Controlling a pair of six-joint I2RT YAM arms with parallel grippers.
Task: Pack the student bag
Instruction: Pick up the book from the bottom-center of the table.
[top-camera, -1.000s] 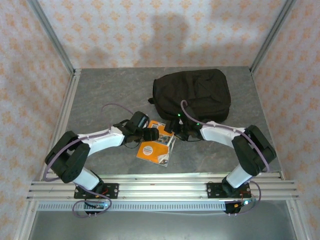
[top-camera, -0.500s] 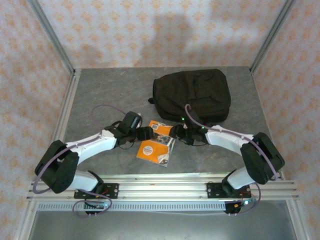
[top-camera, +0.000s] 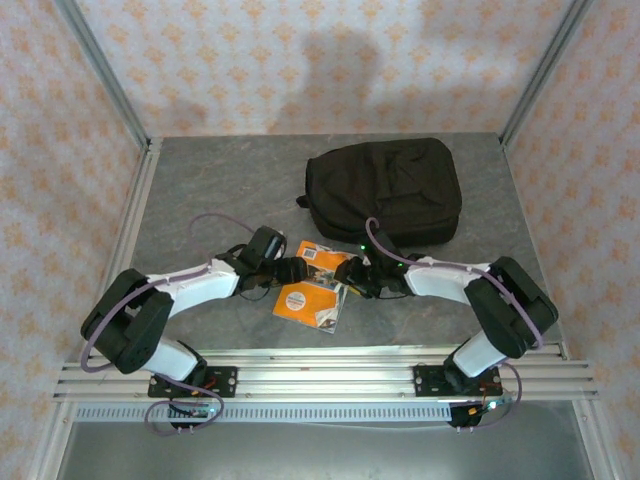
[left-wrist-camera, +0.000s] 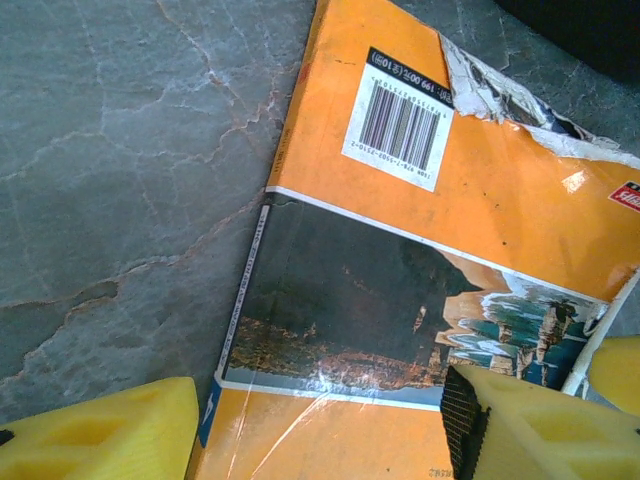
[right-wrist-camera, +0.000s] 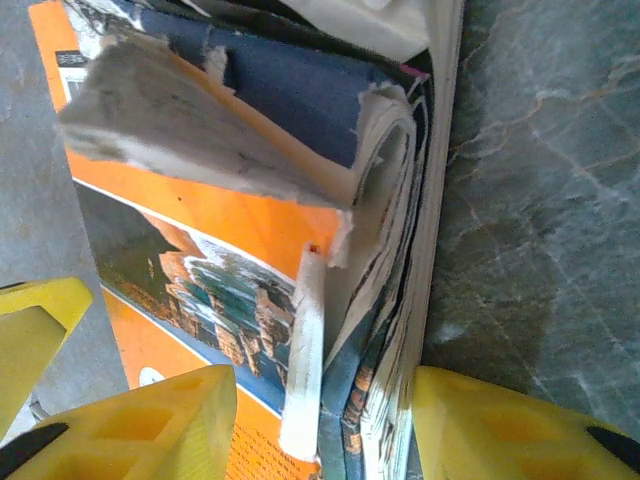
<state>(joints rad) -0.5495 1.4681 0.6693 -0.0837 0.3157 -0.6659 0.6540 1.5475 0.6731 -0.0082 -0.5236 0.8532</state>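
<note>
1. Black fabric first: the student bag (top-camera: 385, 190) lies flat on the far right part of the grey stone-look table (top-camera: 220, 190), rounded top pointing right. Nothing is in or on it that I can see.
2. Just in front of it, nearer the arms, sits an orange paperback book (top-camera: 312, 292), its far corner close to the bag's near edge. I can't tell whether they touch.
3. Both arms are reaching in low toward the middle and meeting at the book, one from each side.
4. The left gripper (top-camera: 298, 272) is at the book's left side, jaws well apart. In the left wrist view one yellow finger (left-wrist-camera: 100, 435) sits over bare table just off the spine, and the other is over the cover.
5. That same view shows a barcode (left-wrist-camera: 400, 125) on the cover and a ripped corner (left-wrist-camera: 480, 90) with white paper showing.
6. The right gripper (top-camera: 348, 283) is at the book's right side, jaws also apart and straddling the frayed, curled page edge. One finger (right-wrist-camera: 150, 420) is over the orange cover, the other is on the table side right against the pages. It doesn't look clamped.
</note>
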